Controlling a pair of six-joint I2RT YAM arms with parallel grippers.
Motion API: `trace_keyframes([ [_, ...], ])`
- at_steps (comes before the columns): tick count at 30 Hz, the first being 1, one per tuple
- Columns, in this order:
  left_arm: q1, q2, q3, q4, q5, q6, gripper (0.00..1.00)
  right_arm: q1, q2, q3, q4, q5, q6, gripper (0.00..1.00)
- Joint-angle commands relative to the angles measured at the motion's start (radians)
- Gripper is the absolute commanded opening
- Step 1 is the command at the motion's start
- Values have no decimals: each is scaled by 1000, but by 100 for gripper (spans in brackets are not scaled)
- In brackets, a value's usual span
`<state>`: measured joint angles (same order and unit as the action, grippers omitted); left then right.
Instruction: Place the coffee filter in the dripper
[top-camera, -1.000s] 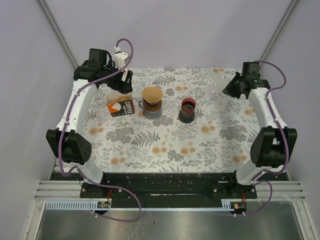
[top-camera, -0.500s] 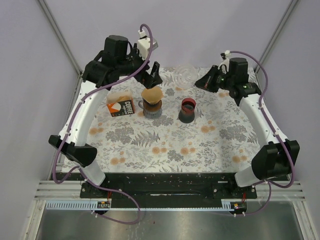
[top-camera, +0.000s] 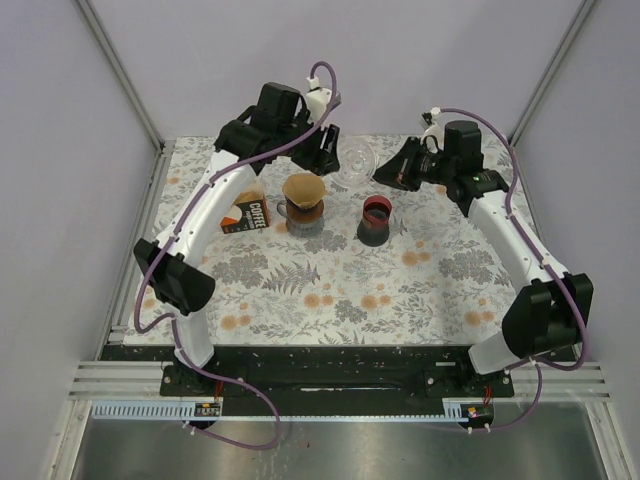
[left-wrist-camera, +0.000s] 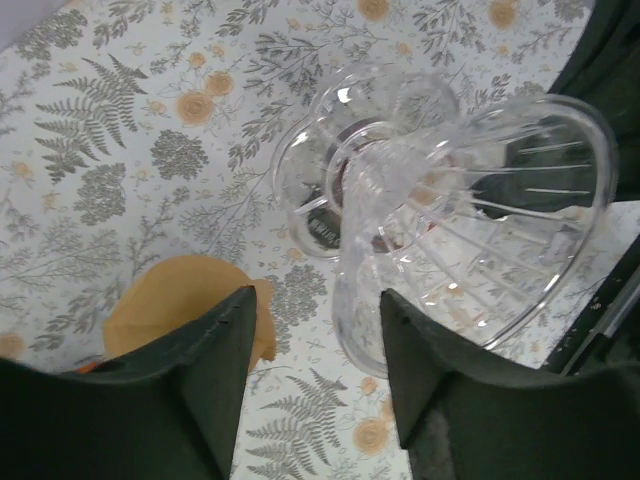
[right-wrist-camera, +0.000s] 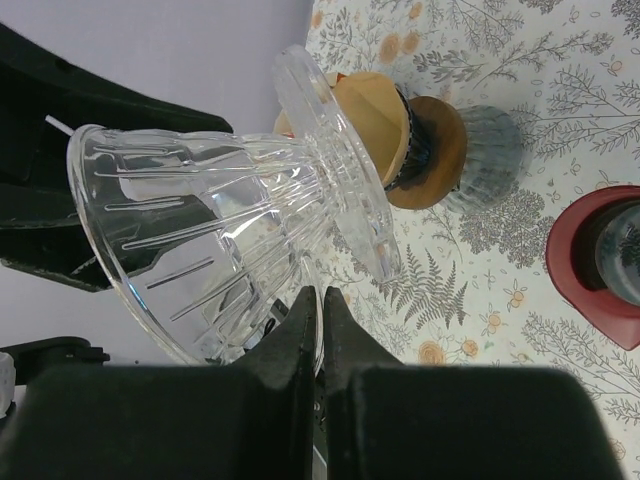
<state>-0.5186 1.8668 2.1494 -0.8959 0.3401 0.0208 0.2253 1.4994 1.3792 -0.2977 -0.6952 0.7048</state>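
The clear glass dripper (top-camera: 357, 157) hangs tilted in the air at the back middle, and my right gripper (top-camera: 385, 172) is shut on its edge. In the right wrist view the jaws (right-wrist-camera: 321, 295) pinch the dripper's wall (right-wrist-camera: 220, 240). My left gripper (top-camera: 325, 152) is open and empty just left of the dripper. Its fingers (left-wrist-camera: 318, 305) stand apart beside the dripper's rim (left-wrist-camera: 470, 230). The brown paper coffee filter (top-camera: 303, 190) sits in a grey cup below; it also shows in the left wrist view (left-wrist-camera: 170, 305) and the right wrist view (right-wrist-camera: 375, 125).
A coffee filter box (top-camera: 243, 214) lies left of the grey cup (top-camera: 303, 220). A red-rimmed dark cup (top-camera: 376, 218) stands to its right and shows in the right wrist view (right-wrist-camera: 590, 260). The floral tablecloth (top-camera: 330, 290) covers the table.
My right gripper has carried the dripper left toward the back middle. My left arm has swung right from the filter box, past the filter, to beside the dripper.
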Motion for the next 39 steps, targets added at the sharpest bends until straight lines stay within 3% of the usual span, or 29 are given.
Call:
trace_keyframes([
  [1, -9, -21, -5, 46, 10, -47, 48, 14, 8, 3, 81, -72, 7, 0],
  [6, -9, -26, -45, 46, 43, -90, 0, 14, 25, 11, 40, -35, -34, 0],
  [8, -9, -28, -59, 46, 56, -113, 0, 14, 30, 18, -3, 14, -60, 4],
  [12, -6, -14, -62, 26, 36, -169, 0, 14, 18, 79, -154, 185, -163, 43],
  [16, -3, 0, -48, 9, 17, -225, 0, 17, -42, 90, -218, 419, -244, 60],
  [21, -1, 14, -48, -1, 34, -260, 0, 75, -93, 90, -212, 628, -315, 63],
  [25, -1, 41, -37, -32, 53, -274, 0, 164, -50, 156, -228, 660, -358, 72],
  [28, -1, 43, -51, -37, 54, -278, 0, 190, -25, 199, -241, 658, -355, 73],
  [39, -1, 42, -31, -35, 59, -271, 0, 253, 51, 245, -274, 642, -415, 59],
])
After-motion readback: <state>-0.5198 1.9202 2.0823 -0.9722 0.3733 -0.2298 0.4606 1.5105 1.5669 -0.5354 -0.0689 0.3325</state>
